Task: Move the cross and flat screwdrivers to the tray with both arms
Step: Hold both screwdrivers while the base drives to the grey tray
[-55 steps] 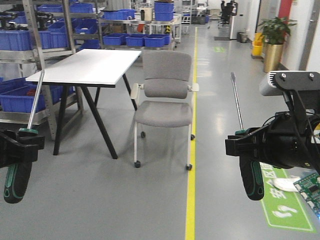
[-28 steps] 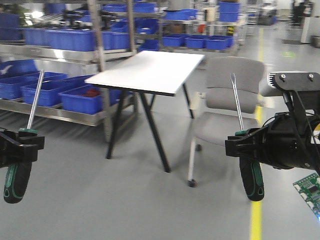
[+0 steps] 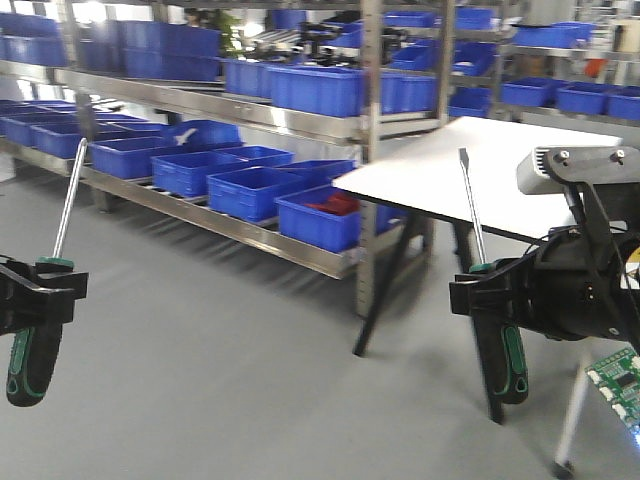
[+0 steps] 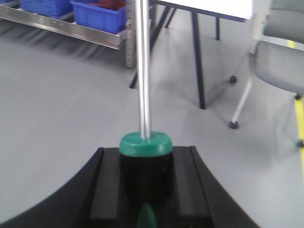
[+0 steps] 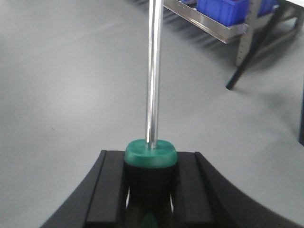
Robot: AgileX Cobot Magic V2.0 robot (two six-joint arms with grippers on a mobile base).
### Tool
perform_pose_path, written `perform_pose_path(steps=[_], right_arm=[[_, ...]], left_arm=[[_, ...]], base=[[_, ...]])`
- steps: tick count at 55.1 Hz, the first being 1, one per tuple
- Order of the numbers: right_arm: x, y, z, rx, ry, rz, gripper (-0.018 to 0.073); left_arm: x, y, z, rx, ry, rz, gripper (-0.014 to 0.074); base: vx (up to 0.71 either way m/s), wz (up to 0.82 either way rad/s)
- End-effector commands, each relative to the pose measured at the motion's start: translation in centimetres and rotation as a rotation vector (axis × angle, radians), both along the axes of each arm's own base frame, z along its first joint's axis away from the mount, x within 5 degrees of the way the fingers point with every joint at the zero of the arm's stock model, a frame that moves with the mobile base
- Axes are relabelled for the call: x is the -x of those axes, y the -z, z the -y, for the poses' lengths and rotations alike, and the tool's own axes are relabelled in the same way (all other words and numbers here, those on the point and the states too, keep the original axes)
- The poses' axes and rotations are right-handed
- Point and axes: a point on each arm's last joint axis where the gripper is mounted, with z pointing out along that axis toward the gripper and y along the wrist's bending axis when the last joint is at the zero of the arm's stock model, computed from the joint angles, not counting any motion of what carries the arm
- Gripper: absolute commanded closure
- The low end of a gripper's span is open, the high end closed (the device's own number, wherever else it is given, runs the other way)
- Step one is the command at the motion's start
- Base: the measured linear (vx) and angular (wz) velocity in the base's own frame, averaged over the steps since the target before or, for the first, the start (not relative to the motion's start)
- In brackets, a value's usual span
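so black left gripper [image 3: 42, 296] and right gripper [image 3: 487, 293] each clamp a green-and-black-handled steel screwdriver [image 3: 24, 362]; no tray visible, placing's undone.

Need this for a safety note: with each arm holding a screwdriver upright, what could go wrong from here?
1. The left gripper holds the left black-and-green screwdriver, and the right gripper the right black-and-green screwdriver, only just under the green collar; either might pivot or slip.
2. Their thin steel shafts stick up bare, with the white rectangular table and steel shelving of blue plastic bins ahead; a tip might snag.
3. No tray is in view.
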Motion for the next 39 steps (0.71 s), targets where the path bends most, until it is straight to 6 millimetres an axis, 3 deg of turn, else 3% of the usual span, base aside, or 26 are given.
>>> perform_pose_path(steps=[1, 39], right_arm=[[0.44, -2.54, 0.28, -0.039, 0.005, 0.142, 0.0567], [0.45, -2.51, 0.28, -0.038, 0.005, 0.138, 0.0567]], left_arm=[[0.46, -2.32, -0.10, 0.052, -0.019, 0.127, 0.0594], [0.44, -2.30, -0.09, 0.051, -0.019, 0.126, 0.0594]], base=[[0.62, 0.48], [0.63, 0.48]])
